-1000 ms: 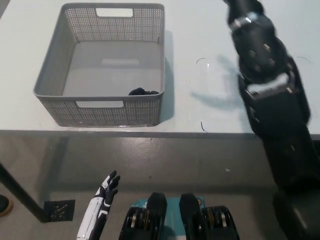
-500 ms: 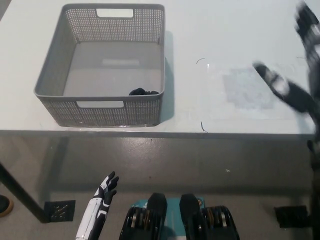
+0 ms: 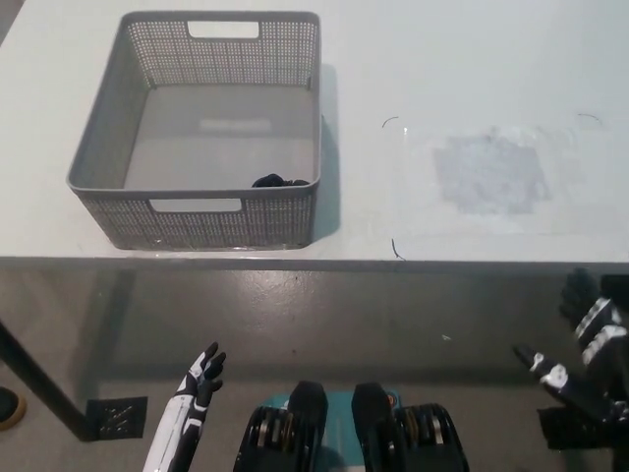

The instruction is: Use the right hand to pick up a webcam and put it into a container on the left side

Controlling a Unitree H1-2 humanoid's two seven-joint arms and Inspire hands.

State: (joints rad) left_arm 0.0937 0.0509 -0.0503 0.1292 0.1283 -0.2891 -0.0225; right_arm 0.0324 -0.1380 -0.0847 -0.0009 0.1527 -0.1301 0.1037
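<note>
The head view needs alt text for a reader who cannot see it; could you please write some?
A grey perforated basket sits on the left of a white table, with a small black object inside against its near wall. Both robot hands are in front of the table edge, holding nothing: the white left hand lower left, the black right hand lower right.

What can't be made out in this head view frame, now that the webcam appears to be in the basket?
- Dark object in the grey basket: mostly hidden by the near wall, so its identity as the webcam is uncertain.
- Right hand: cut off by the right edge, slightly blurred; finger state unclear.
- Left hand: small, low in frame, held still in front of the table.
</note>
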